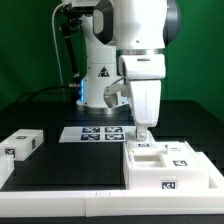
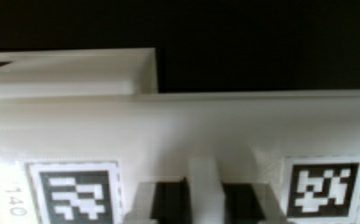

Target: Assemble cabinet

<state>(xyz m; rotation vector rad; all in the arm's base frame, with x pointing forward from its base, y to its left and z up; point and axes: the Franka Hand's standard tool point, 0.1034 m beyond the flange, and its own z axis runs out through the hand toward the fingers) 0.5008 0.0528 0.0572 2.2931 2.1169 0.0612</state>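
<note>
Shows the cabinet (image 1: 170, 168) sitting on the black desk (image 1: 60, 170) toward the exterior view's right, close to the white raised border (image 1: 90, 205) along the front edge. Looks like a large white box, open at the top, with walled compartments and black-and-white square tags on its front face and upper surfaces. Finds the claw (image 1: 143, 127) hanging straight down from the white arm (image 1: 135, 40), tips at the cabinet's rear rim on the side nearer the exterior view's left, touching it or just above; cannot tell which. Places one small white drawer block (image 1: 20, 144), tagged, well apart from the cabinet near the desk's edge on the exterior view's left. Puts the marker board (image 1: 95, 133) flat on the desk between the two, farther back, near the foot of the arm. Fills the wrist view with the cabinet (image 2: 195, 120) close up and blurred: pale walls meeting at a step, black desk (image 2: 266, 40) behind, and two tags facing the camera, one on either side of the claw (image 2: 207, 195). Shows the dark fingers (image 2: 168, 200) standing close together, with only a narrow gap and a pale strip in it. Suggests a thin pale part pinched between them, so most likely a real grip, not an idle near-closure.
</note>
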